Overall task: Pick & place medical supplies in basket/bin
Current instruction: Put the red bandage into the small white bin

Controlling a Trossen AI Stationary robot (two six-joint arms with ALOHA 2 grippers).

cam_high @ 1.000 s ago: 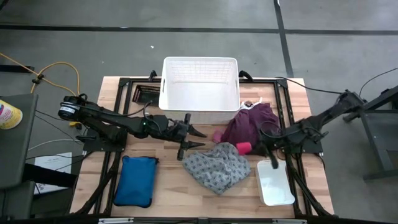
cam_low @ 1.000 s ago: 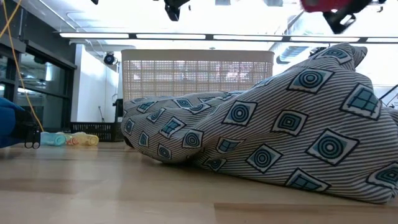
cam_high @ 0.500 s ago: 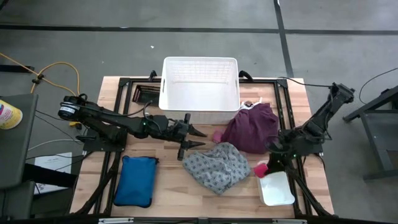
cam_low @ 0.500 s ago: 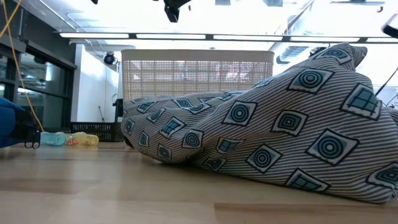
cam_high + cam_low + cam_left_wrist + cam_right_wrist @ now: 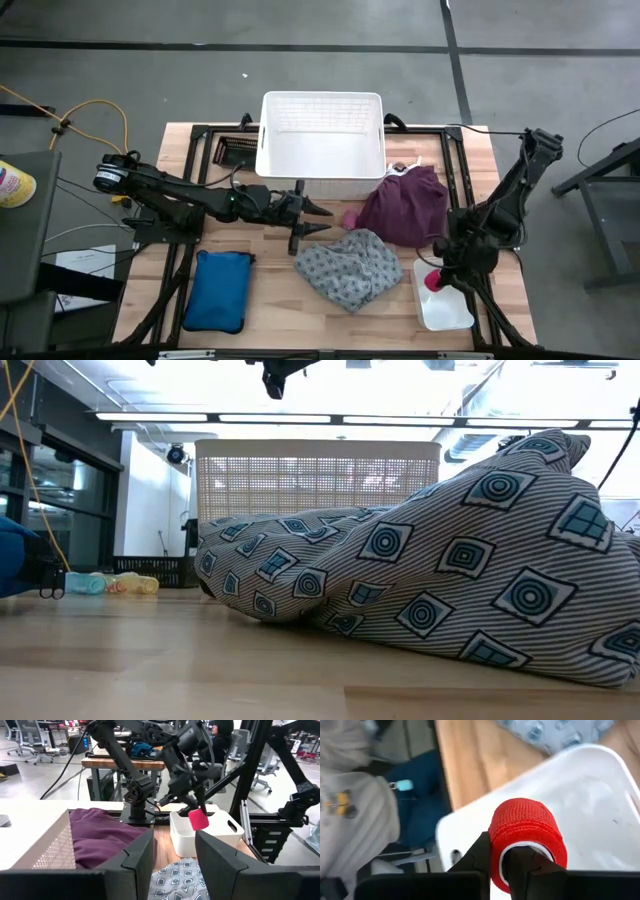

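- Right gripper (image 5: 436, 279) clamped on the pink-red tape roll (image 5: 527, 834), hanging over the small white plastic bin (image 5: 444, 300) at the table's front right.
- Roll off the bin floor, clear of the rim.
- Purple cloth (image 5: 405, 204) and grey patterned cloth (image 5: 349, 266) lie just beside the bin, on the wooden table (image 5: 268, 275).
- Left gripper (image 5: 318, 222) holds nothing, fingers spread, mid-table, near the large white mesh basket (image 5: 322, 143).
- Blue zip pouch (image 5: 220, 291) front left.

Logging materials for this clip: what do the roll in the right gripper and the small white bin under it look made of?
The pink tape roll, held by the shut right gripper, looks like crinkled cohesive bandage: matte, finely ribbed fabric. The small white bin looks like moulded plastic: smooth, faintly glossy, with rounded corners.
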